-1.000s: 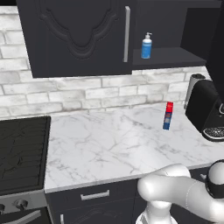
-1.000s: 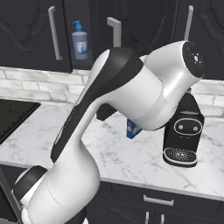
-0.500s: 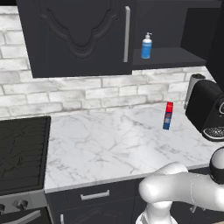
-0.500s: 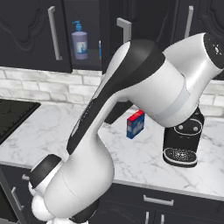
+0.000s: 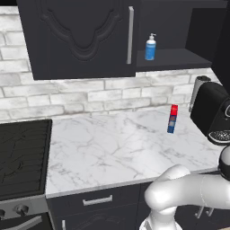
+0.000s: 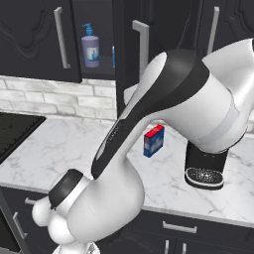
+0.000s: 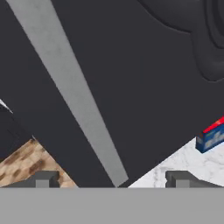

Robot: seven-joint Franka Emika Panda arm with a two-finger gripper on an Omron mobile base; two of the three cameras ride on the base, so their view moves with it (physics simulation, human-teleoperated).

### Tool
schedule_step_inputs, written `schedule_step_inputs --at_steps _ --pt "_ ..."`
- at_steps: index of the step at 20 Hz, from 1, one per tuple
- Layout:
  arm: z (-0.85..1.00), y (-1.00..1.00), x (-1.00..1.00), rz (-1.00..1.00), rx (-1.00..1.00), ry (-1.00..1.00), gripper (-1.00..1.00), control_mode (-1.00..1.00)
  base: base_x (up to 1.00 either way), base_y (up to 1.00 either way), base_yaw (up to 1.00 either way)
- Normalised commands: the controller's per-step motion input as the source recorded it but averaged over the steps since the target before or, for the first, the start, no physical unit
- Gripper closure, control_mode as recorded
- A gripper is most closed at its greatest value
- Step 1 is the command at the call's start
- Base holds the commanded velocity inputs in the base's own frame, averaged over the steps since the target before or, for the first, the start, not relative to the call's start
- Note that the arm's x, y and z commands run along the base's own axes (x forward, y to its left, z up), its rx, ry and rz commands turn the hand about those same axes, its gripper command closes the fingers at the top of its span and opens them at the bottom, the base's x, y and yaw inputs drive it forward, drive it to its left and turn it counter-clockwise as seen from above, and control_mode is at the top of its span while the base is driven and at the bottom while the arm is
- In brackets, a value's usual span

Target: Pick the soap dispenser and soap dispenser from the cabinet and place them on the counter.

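So, done: I am seeing neither soap dispenser [image 5: 150, 46] on the counter [image 5: 112, 148] yet.
Left: both are sitting in the cabinet [image 5: 81, 36].
Jaws: standing released, grasping nothing.

You have both base views looking forward and down from behind the arm, left and right, sharing the counter [image 5: 112, 148] and open cabinet [image 5: 81, 40], while your hand view sits very near a dark cabinet door with its silver handle [image 7: 70, 96].
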Motion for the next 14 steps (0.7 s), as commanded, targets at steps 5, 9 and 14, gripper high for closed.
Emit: schedule_step_inputs --at_steps 5,9,14 --pt "0.11 0.04 -0.44 -0.02 -0.03 -0.09 -1.00 -1.00 0.00 0.00 0.00" --pt "0.17 0.22 -0.36 -0.01 -0.10 -0.05 -1.00 -1.00 0.00 0.00 0.00" --pt "0.11 0.28 -0.35 -0.03 -0.08 -0.03 -1.00 -1.00 0.00 0.00 0.00"
